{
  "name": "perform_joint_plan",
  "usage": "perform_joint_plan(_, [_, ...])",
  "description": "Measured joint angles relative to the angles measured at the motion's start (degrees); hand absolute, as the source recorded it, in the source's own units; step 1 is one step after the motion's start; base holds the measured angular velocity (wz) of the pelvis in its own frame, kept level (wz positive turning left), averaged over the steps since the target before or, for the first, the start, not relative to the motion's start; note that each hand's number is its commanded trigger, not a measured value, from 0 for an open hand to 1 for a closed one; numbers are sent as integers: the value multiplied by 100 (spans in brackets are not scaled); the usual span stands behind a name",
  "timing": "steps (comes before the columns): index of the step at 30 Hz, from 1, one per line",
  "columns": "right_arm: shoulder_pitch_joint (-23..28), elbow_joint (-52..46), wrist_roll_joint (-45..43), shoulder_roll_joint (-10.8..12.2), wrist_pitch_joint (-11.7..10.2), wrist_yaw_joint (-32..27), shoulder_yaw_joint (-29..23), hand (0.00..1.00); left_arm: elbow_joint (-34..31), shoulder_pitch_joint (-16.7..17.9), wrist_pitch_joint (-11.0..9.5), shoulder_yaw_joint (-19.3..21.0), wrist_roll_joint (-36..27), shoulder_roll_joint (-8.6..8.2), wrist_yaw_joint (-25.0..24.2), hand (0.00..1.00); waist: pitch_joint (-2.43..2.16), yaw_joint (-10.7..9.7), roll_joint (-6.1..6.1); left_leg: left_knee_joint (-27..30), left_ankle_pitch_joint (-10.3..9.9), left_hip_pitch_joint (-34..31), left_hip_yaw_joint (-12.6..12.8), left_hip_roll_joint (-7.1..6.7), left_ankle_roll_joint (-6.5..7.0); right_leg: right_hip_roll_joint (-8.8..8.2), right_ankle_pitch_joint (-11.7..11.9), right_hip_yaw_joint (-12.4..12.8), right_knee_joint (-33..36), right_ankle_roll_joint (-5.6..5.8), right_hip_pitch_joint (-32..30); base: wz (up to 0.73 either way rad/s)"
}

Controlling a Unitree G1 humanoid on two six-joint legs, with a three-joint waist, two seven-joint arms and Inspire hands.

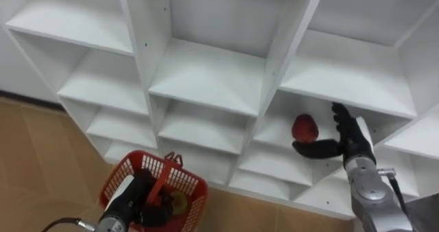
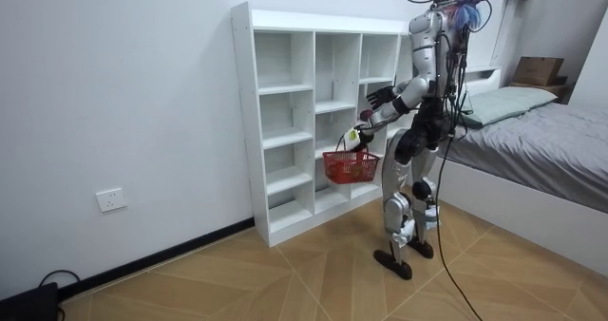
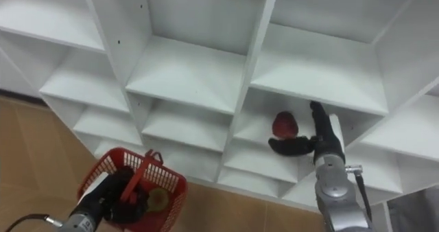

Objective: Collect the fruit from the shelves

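Right hand inside white wooden closet compartment, fingers spread wide, thumb just before round red fruit lying on shelf; no grasp. Left hand clenched round handle of red mesh basket.

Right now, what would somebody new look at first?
Probably the red fruit sitting in a cubby of the white shelf unit, with the robot's open right hand right beside it. Next, the red basket held by its left hand lower down, with a yellowish item inside.
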Motion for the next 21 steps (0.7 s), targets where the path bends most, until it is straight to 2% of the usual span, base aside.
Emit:
perform_joint_plan(2, [-112,63,-61,-38,-1,-37,-2,0,135,-121,15,-4,19,11,-2,100,23,52,43,99,4,-249,-56,-9,-4,-17,-1,-73,83,-3,-224,13])
perform_joint_plan(6, [-124,83,-73,-56,-1,-63,6,0,305,-253,60,-25,40,9,-22,100,21,223,92,212,15,-509,-59,-5,-7,-20,10,-87,146,-20,-468,2])
perform_joint_plan(8, [-351,315,-73,-56,-1,-122,32,0,317,-281,155,-36,36,9,-18,100,21,220,126,216,32,-647,-56,-10,-4,-35,10,-86,201,-20,-631,0])
perform_joint_plan(14, [-924,932,-81,-67,-11,-514,54,0,389,-506,177,-300,17,-7,4,100,19,181,138,128,119,-894,-44,-33,-4,-83,8,-89,330,-21,-981,0])
perform_joint_plan(21, [-1004,934,-121,-224,-14,-760,45,0,672,-794,170,-379,10,-96,50,100,18,181,137,18,212,-1100,32,-69,21,-146,8,-67,407,-21,-1297,-4])
